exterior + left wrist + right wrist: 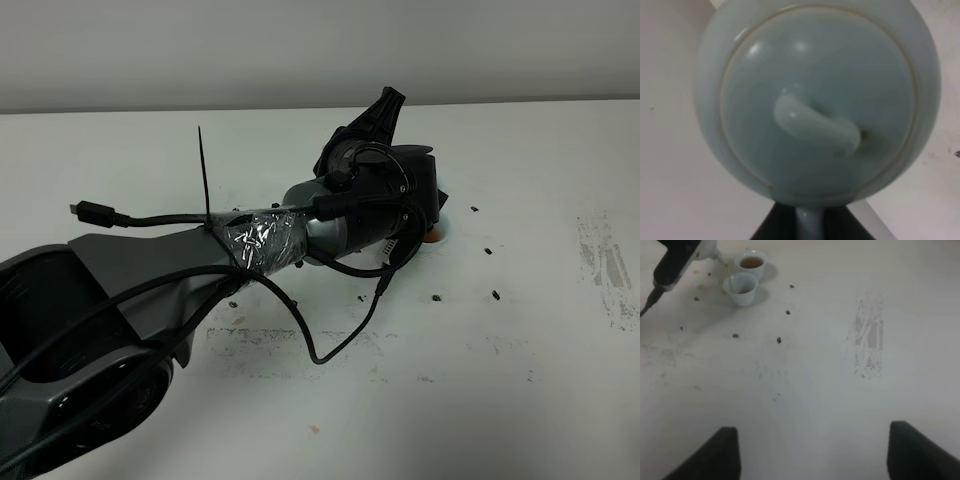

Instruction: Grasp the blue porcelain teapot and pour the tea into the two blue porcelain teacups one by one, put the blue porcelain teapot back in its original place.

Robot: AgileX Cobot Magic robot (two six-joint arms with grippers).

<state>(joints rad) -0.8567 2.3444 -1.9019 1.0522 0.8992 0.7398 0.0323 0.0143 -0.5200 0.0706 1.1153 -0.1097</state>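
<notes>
The blue porcelain teapot (815, 100) fills the left wrist view, lid and knob facing the camera. My left gripper (810, 227) is shut on its loop handle, a dark finger on each side. In the exterior high view my left arm (300, 235) reaches to the table's middle and hides the teapot. The two blue porcelain teacups stand side by side in the right wrist view. One teacup (752, 262) holds brown tea. A thin stream of tea falls from the spout (712, 251) into the other teacup (741, 289). My right gripper (813, 429) hangs open over bare table, well away from the cups.
Small dark specks (779, 340) lie scattered on the white table (520, 330) around the cups. A grey scuffed patch (869, 340) marks the table to the right. Loose cables (330, 345) hang off the left arm.
</notes>
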